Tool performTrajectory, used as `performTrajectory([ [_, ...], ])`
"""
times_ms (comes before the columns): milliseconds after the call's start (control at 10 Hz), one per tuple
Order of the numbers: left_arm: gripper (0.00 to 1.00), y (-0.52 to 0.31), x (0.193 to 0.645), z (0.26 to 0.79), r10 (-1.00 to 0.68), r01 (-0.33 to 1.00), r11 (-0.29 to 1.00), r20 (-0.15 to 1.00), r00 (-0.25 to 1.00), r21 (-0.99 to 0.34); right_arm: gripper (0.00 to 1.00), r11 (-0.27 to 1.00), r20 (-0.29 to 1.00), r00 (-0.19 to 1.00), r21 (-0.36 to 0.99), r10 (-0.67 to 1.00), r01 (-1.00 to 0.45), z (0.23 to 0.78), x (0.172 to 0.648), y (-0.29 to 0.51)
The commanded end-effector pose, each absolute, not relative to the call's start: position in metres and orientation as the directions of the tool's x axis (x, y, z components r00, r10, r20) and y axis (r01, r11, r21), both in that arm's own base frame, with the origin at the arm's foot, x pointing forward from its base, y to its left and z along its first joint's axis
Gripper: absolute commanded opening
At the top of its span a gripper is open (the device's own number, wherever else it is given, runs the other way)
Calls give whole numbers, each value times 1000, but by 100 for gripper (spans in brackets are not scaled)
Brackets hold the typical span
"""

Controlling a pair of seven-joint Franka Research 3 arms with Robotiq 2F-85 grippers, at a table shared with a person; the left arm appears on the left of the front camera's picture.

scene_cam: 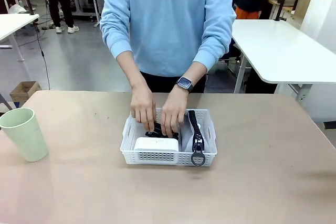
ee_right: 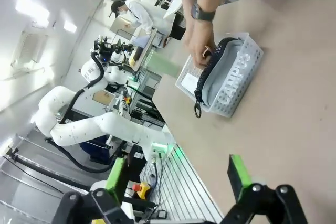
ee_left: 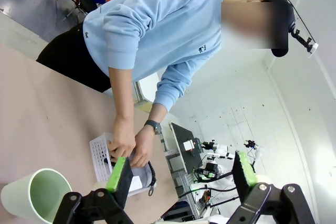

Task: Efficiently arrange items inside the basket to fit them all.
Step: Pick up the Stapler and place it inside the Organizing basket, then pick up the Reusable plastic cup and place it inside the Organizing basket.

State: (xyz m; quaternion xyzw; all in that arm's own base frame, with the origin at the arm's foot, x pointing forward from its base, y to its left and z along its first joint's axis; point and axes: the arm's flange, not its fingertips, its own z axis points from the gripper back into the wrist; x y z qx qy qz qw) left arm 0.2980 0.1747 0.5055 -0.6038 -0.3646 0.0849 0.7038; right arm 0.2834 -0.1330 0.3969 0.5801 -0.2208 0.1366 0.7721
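**Left end effector** (ee_left: 180, 174): fingers spread wide, holding nothing. You look between its green pads (ee_left: 118, 174) out past the table at the room beyond. Nearest to it, just beyond the pad on the wrist view's left, stands the pale green cup (ee_left: 32, 196). It is upright with its mouth open, the one item outside the basket. Farther ahead past the same pad lies the white lattice basket (ee_left: 100, 156), with the person's hands (ee_left: 125, 139) reaching into it.

**Right end effector** (ee_right: 177, 177): likewise spread and empty, raised off the tabletop. The basket sits well ahead of it, with bare tabletop between.

**Basket contents, from your front camera.**
- The grey zip case (scene_cam: 206, 139) stands on edge along the wall on your right arm's side. Its zipper is uppermost and its ring pull (scene_cam: 198, 158) hangs over the near rim. On edge it probably takes the least floor.
- The small white box (scene_cam: 156, 144) lies flat against the near wall.
- The black stapler (scene_cam: 157, 129) lies just behind the box, under the person's fingers. They appear to be seating it to close gaps.

**Obstruction.** The hands and forearms cover the basket's middle and far side, so either end effector descending there would meet them. The free floor is hidden beneath the hands, so you cannot tell whether room is left for the cup. The cup stands well apart from the basket, on your left arm's side.
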Motion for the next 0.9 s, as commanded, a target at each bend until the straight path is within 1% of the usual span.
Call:
performTrajectory([
  [0, 100, 175, 300, 506, 565, 346, 248, 425, 708, -905, 100, 290, 518, 854, 826, -50, -484, 402, 279, -134],
  [800, 100, 175, 300, 506, 565, 346, 248, 425, 708, -905, 100, 290, 518, 854, 826, -50, -484, 402, 279, -134],
])
